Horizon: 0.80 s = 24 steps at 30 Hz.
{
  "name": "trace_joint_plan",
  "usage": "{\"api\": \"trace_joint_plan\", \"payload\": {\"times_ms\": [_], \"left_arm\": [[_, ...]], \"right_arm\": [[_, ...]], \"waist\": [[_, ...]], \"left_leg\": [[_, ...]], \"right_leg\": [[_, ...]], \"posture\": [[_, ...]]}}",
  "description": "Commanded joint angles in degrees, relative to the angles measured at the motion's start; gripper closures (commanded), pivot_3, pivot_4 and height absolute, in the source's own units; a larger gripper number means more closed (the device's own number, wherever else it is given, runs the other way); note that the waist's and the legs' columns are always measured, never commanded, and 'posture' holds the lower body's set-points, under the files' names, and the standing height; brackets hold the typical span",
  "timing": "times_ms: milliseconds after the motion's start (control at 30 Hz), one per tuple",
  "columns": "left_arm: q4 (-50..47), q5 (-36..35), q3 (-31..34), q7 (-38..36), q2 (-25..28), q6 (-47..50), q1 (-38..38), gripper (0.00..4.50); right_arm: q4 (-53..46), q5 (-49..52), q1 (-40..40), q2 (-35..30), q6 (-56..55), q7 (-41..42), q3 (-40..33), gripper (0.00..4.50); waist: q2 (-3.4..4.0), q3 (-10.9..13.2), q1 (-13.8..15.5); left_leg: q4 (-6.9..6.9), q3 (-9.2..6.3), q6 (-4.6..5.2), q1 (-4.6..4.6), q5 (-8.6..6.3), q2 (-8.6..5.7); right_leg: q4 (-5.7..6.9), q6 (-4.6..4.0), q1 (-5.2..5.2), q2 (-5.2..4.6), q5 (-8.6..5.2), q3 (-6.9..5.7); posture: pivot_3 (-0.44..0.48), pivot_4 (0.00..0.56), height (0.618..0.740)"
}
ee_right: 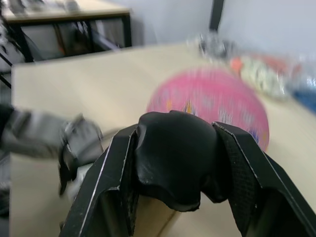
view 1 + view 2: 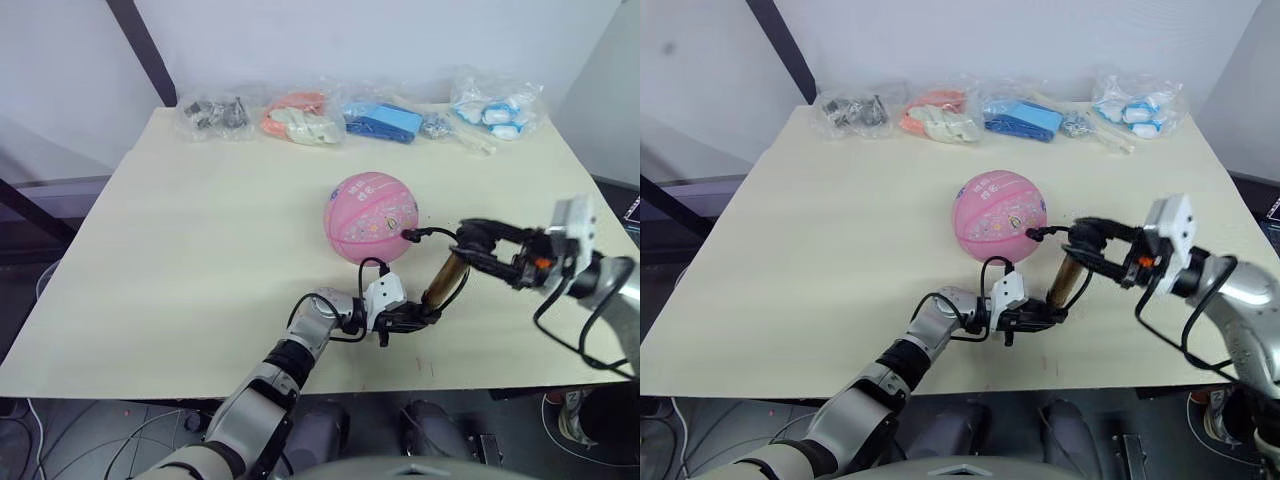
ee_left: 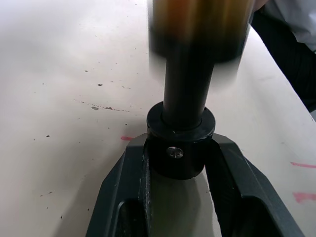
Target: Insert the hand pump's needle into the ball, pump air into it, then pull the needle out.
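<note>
**Silver-grey robot arms with black joints and grippers**

Both arms have silver-grey shells and black joint rings. Loose black cables loop beside each wrist. The left gripper point(image 2: 405, 318) and right gripper point(image 2: 482, 243) have black fingers, each behind a white wrist block; the right wrist carries an orange mark.

the needle is too small to see where the black hose point(image 2: 432, 233) meets the ball point(image 2: 371, 217), so you cannot tell if it is pushed in. just past the left gripper point(image 3: 180, 165), the gold tube of the hand pump point(image 3: 200, 24) is blurry and cut off by the picture's edge. behind the right gripper point(image 1: 177, 163), the ball and the bags point(image 1: 266, 74) far beyond it look smeared.
</note>
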Motion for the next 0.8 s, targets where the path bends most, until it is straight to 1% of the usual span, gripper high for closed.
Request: {"api": "trace_joint_plan", "payload": {"times_ms": [33, 200, 267, 400, 567, 733, 800], "left_arm": [[4.4, 1.6, -0.1, 1.2, 0.9, 2.3, 1.5, 3.42], [4.3, 1.6, -0.2, 1.1, 1.0, 2.2, 1.9, 3.42], [4.3, 1.6, -0.2, 1.1, 1.1, 2.2, 1.9, 3.42], [4.4, 1.6, -0.2, 1.2, 1.0, 2.2, 1.9, 3.42], [4.2, 1.6, -0.3, 1.2, 1.0, 2.1, 1.9, 3.42], [4.0, 1.6, -0.4, 1.1, 1.0, 2.2, 1.9, 3.42], [3.8, 1.6, -0.4, 1.1, 1.0, 2.4, 1.9, 3.42]], "right_arm": [[-2.9, 7.4, -4.5, -2.5, 2.5, 0.1, -7.2, 2.59], [-1.2, 10.9, -8.9, -3.8, 4.6, -1.2, -11.3, 2.59], [-1.5, 10.9, -8.8, -3.3, 5.0, -1.4, -11.0, 2.59], [-3.1, 6.7, -4.8, -1.8, 4.7, -1.0, -6.6, 2.59], [-2.9, -2.5, 0.6, 0.5, 0.8, -0.9, 1.0, 2.59], [-2.6, -7.7, 3.8, 4.3, -2.1, -1.6, 7.6, 2.59], [-1.3, -11.2, 5.1, 5.6, -3.8, -2.0, 10.3, 2.59]], "waist": [[-0.05, 0.0, 0.1], [-0.09, 0.1, 0.1], [-0.11, 0.1, 0.0], [-0.10, 0.1, 0.1], [-0.17, -0.1, -0.1], [-0.20, -0.3, -0.1], [-0.24, -0.4, -0.1]], "left_leg": [[0.00, 0.00, 0.00, -0.02, 0.00, -0.01], [0.00, -0.01, 0.00, -0.07, 0.00, -0.01], [0.00, -0.01, 0.00, -0.07, 0.00, -0.01], [0.00, -0.02, 0.00, -0.06, 0.00, -0.01], [0.00, 0.00, 0.01, 0.15, 0.00, 0.00], [0.00, 0.02, 0.00, 0.24, 0.00, 0.02], [0.00, -0.01, -0.01, 0.25, 0.01, 0.05]], "right_leg": [[-0.01, 0.00, -0.01, -0.01, 0.00, -0.01], [-0.01, 0.00, -0.04, -0.04, 0.00, -0.03], [-0.02, 0.00, -0.05, -0.04, 0.00, -0.03], [0.00, 0.00, -0.05, -0.05, 0.00, -0.03], [0.01, 0.01, 0.08, -0.04, 0.00, -0.02], [0.05, 0.11, 0.10, 0.03, -0.06, 0.00], [0.05, 0.05, 0.09, 0.09, -0.03, -0.01]], "posture": [[0.000, 0.150, 0.740], [0.000, 0.150, 0.740], [0.000, 0.150, 0.740], [0.000, 0.150, 0.740], [0.000, 0.150, 0.740], [0.000, 0.150, 0.740], [0.000, 0.150, 0.740]]}}
